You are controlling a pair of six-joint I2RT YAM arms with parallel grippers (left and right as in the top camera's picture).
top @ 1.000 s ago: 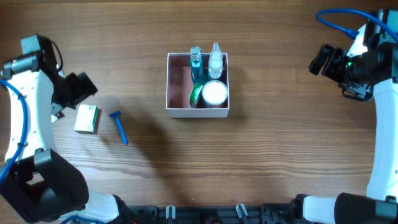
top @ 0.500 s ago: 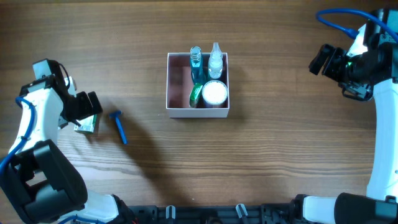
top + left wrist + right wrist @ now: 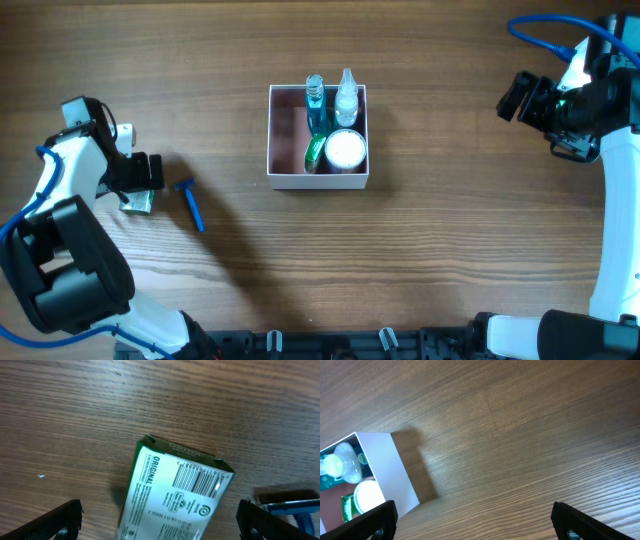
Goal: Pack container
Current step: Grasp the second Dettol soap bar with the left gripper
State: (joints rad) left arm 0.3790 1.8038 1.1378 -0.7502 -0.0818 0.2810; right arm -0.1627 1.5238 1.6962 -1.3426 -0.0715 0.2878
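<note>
The left arm is coming down: 1 second ago its end effector was hanging away from the small green-and-white cardboard box (image 3: 139,203), and now the left end effector (image 3: 143,178) is sitting right over it, covering part of it in the overhead view. In the left wrist view the fingers are standing wide open, 1 on each side of the box (image 3: 175,490), and not yet pressing on it. The box is lying flat on the wooden table (image 3: 450,250), barcode side up. I judge that this box is the next item to go in, and the grasp is not yet made.

The blue plastic razor (image 3: 190,203) is lying just beside the box, apart from it. The right end effector (image 3: 515,97) is also open, holding nothing, and is not moving from its place well apart from the things.

The square shallow container with white walls and dusty-pink inside (image 3: 318,181) is standing at the middle of the table. Its right half is already holding 2 small bottles, a white round lid and a green item, while its left half is showing bare pink floor.
</note>
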